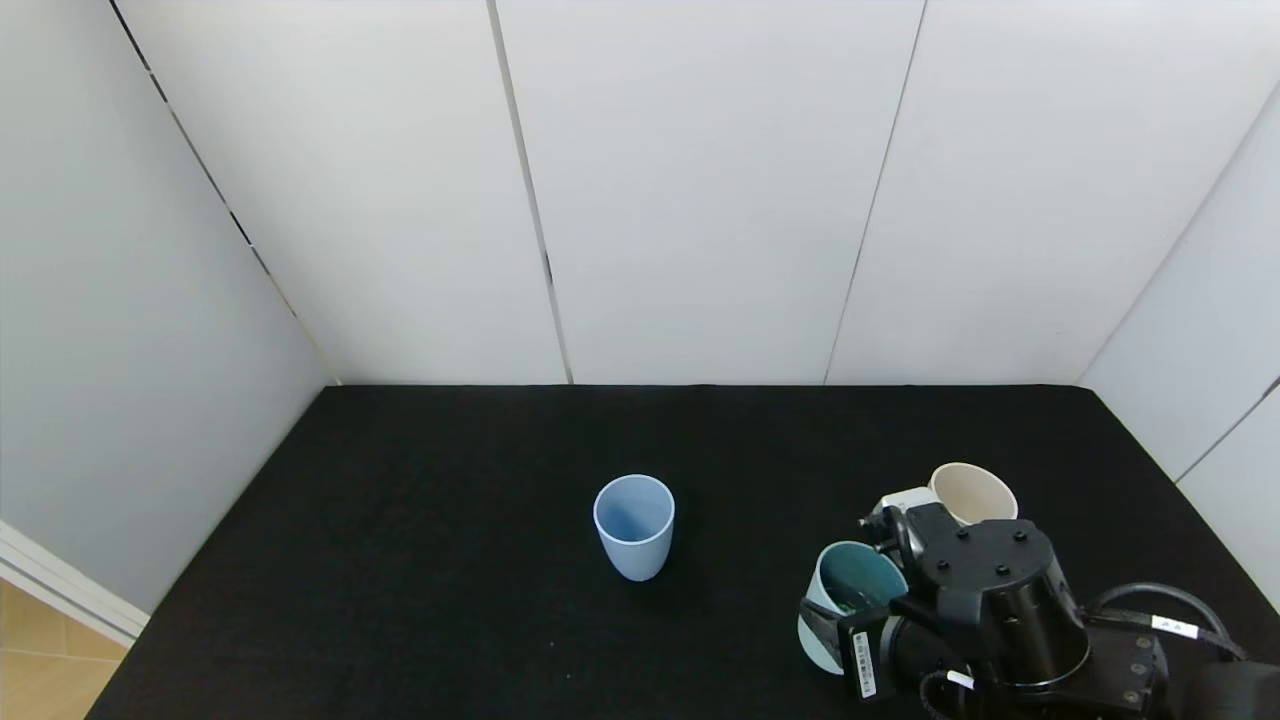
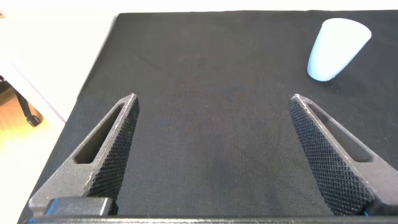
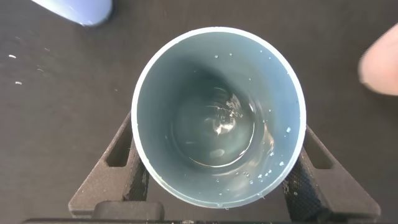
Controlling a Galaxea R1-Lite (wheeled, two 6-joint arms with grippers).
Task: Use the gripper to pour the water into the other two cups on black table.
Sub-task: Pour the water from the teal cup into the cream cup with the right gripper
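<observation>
The pale teal cup [image 1: 850, 592] is at the front right of the black table [image 1: 450, 600], and my right gripper [image 1: 845, 612] is shut on its sides. In the right wrist view the fingers [image 3: 124, 155] press against the cup [image 3: 273, 81] on both sides, and the water [image 3: 217, 134] glints in its dark bottom. Of the other two cups, the light blue cup [image 1: 634, 525] stands upright near the table's middle. The cream cup [image 1: 972, 492] stands just behind my right arm. My left gripper [image 2: 214, 99] hangs open over bare cloth, with the blue cup [image 2: 336, 46] farther off.
White wall panels [image 1: 700, 200] close off the table at the back and on both sides. Black cloth stretches bare between the blue cup and the teal cup. Wooden floor [image 1: 40, 660] shows past the table's front left corner.
</observation>
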